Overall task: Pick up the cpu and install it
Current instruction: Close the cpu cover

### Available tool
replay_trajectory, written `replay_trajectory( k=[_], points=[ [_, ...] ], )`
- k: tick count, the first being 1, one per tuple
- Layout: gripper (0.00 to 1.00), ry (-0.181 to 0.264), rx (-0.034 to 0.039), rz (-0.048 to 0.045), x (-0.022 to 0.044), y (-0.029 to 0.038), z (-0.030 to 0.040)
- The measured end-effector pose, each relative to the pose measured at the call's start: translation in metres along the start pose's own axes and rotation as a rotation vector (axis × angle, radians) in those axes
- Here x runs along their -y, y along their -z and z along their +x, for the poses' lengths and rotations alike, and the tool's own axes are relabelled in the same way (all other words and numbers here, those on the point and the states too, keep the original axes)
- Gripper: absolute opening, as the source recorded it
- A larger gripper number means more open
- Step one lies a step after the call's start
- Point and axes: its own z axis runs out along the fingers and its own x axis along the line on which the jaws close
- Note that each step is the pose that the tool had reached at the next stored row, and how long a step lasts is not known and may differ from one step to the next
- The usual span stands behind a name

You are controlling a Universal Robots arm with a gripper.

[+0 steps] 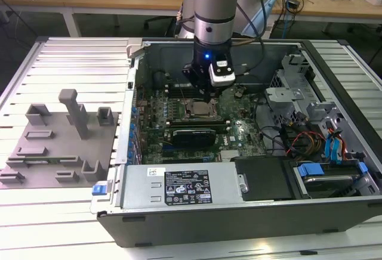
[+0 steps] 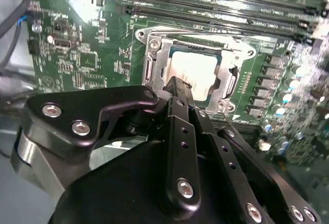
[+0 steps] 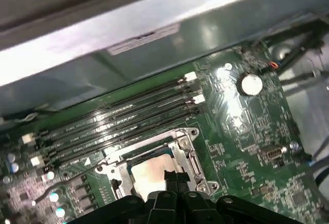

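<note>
In the exterior view the gripper hangs at centre frame in the open well of the computer case, straight above the socket frame, and the way upward is free. The well is closed at centre left by the case's side wall, along the lower middle by a long metal box, and at the right by a drive cage and loose cables. At the left of the frame the slatted table lies open around the grey fixture, whose upright posts stand in the way.
</note>
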Motion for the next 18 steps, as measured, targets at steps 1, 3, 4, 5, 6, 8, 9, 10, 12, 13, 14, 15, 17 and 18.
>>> replay_trajectory(
  k=[1,3,4,5,6,8,9,10,12,13,14,15,17,18],
  points=[
    [0.11,0.032,0.0001,-0.0017,0.0,-0.0004,0.0],
    [0.11,0.07,0.0001,-0.0033,0.0,-0.0007,0.0],
    [0.11,0.088,0.0001,-0.0042,0.0,-0.001,0.0],
    [0.11,0.106,0.0002,-0.0051,0.0001,-0.0012,0.0],
    [0.11,0.137,0.0003,-0.0067,0.0,-0.0016,0.0],
    [0.11,0.208,0.0005,-0.0102,-0.0001,-0.0023,0.0001],
    [0.11,0.219,0.0005,-0.0108,-0.0001,-0.0024,0.0001],
    [0.11,0.223,0.0005,-0.0111,-0.0001,-0.0024,0.0001],
    [0.11,0.223,0.0005,-0.0109,0.0,-0.0023,0.0001],
    [0.11,0.223,0.0005,-0.0109,0.0,-0.0023,0.0001],
    [0.11,0.223,0.0005,-0.011,0.0,-0.0023,0.0001],
    [0.11,0.223,0.0005,-0.011,0.0,-0.0023,0.0001],
    [0.11,0.224,0.0005,-0.011,0.0,-0.0023,0.0001],
    [0.11,0.224,0.0005,-0.0111,0.0,-0.0024,0.0002]
  ],
)
